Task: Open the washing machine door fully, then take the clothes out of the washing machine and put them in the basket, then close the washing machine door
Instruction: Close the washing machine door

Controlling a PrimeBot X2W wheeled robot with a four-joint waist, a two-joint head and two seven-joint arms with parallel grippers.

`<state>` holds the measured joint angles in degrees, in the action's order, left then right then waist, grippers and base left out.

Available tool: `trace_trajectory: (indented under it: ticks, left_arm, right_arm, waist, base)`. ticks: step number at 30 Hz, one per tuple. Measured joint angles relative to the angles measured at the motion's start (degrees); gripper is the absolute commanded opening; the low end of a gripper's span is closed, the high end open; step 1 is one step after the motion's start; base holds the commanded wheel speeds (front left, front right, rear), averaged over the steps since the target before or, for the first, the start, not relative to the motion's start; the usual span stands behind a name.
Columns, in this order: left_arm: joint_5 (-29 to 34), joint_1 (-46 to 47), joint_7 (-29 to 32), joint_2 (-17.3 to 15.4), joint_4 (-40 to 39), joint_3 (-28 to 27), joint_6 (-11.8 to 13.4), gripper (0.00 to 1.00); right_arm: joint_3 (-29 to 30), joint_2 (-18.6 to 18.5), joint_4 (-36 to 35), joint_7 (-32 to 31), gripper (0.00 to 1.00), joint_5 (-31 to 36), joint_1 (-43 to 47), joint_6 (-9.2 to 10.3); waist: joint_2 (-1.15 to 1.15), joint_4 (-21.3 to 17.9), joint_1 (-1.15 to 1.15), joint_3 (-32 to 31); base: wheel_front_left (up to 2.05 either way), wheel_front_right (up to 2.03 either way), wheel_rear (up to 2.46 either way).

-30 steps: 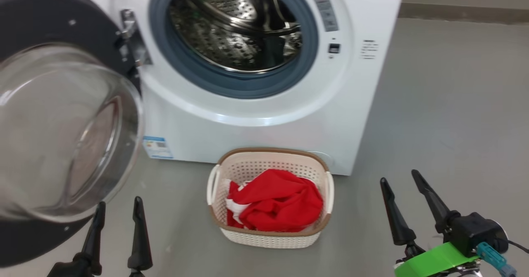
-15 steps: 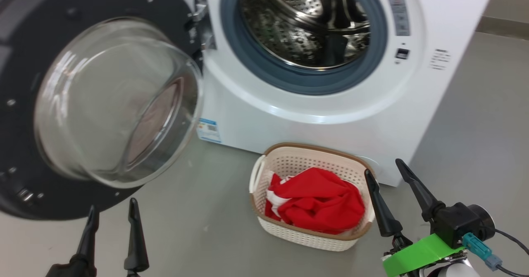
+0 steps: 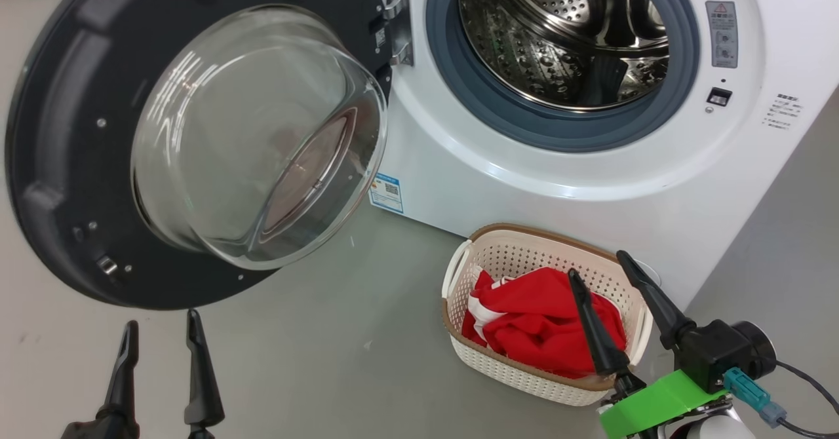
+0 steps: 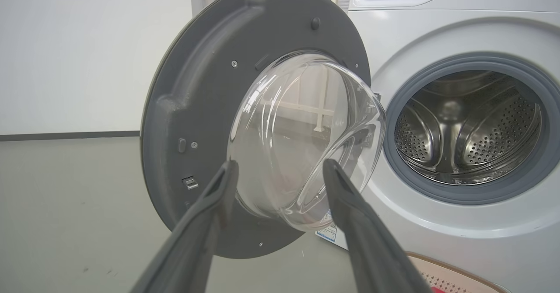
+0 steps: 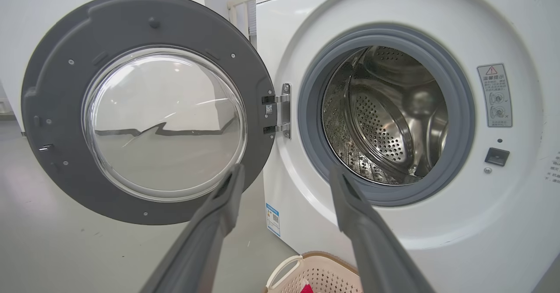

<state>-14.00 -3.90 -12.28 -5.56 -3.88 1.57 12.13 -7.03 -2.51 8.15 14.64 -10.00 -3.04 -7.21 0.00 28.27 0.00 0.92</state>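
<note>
The washing machine door (image 3: 59,164) stands swung wide open to the left, its clear glass bowl (image 3: 262,137) bulging toward me. The white washing machine (image 3: 524,190) shows a bare steel drum (image 3: 570,39) with no fabric in sight. Red and white clothes (image 3: 537,321) lie in the cream basket (image 3: 511,373) on the floor in front of the machine. My left gripper (image 3: 162,319) is open and empty, low and just below the door's edge. My right gripper (image 3: 598,263) is open and empty, near the basket's right end. The left wrist view looks at the door (image 4: 197,109) past the open left gripper (image 4: 280,162).
Grey floor (image 3: 341,347) spreads between the door and the basket. The door hinge (image 3: 398,19) sits at the drum's left. In the right wrist view my open right gripper (image 5: 286,167) faces the door (image 5: 57,109), the drum (image 5: 385,113) and the basket's rim (image 5: 319,275).
The head camera has turned left, so the machine, door and basket slid right in the picture. My right gripper now overlaps the basket's right end. Both grippers stay open.
</note>
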Motion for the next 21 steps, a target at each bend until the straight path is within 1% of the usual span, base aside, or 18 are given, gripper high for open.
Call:
trace_trajectory:
  ticks: [7, 8, 9, 10, 16, 18, 21]
  left_arm:
    - [-0.02, -0.02, -0.49, 0.02, 0.0, -0.04, 0.12, 1.0]
    - [-0.02, -0.03, -0.51, 0.02, -0.01, -0.09, 0.29, 0.62]
    - [-0.02, -0.03, -0.51, 0.03, -0.03, -0.15, 0.51, 0.15]
    - [-0.02, -0.03, -0.51, 0.02, -0.05, -0.22, 0.52, 0.0]
    - [1.12, 1.19, -1.45, -1.01, -1.44, -1.33, 1.03, 0.0]
    - [1.7, 2.96, -1.72, -1.9, -1.51, -2.68, 1.53, 0.0]
    - [1.85, 6.48, -2.01, -3.03, -1.49, -5.44, 1.55, 0.0]
  right_arm:
    - [-0.48, 0.0, 0.07, 0.0, 1.0, -0.05, -0.22, 0.0]
    - [-0.54, 0.0, 0.08, 0.0, 1.0, -0.07, -0.22, 0.0]
    - [-0.57, 0.0, 0.09, 0.0, 1.0, -0.07, -0.22, 0.0]
    - [-0.58, 0.0, 0.11, 0.0, 1.0, -0.07, -0.22, 0.0]
    - [-0.65, -0.07, 0.34, 0.0, 1.0, 0.01, -0.22, 0.0]
    - [-0.98, -0.13, 0.64, 0.0, 1.0, 0.03, -0.22, 0.0]
    - [-1.13, -0.27, 0.94, 0.0, 1.0, 0.03, -0.22, 0.0]
  waist:
    - [0.0, 0.22, 0.0, -0.21]
    - [0.0, 0.15, 0.0, -0.2]
    - [0.0, 0.04, 0.0, -0.16]
    - [0.0, -0.09, 0.0, -0.13]
    - [0.0, -0.77, 0.0, 0.36]
    - [0.0, -1.06, 0.0, 0.42]
    - [0.0, -1.51, 0.0, 0.5]
  base:
    - [0.0, 0.0, 0.0]
    - [0.0, 0.0, 0.0]
    - [0.0, 0.0, 0.0]
    - [0.0, 0.0, 0.0]
    - [0.0, 0.0, 0.0]
    - [0.0, 0.0, 0.0]
    - [0.0, 0.0, 0.0]
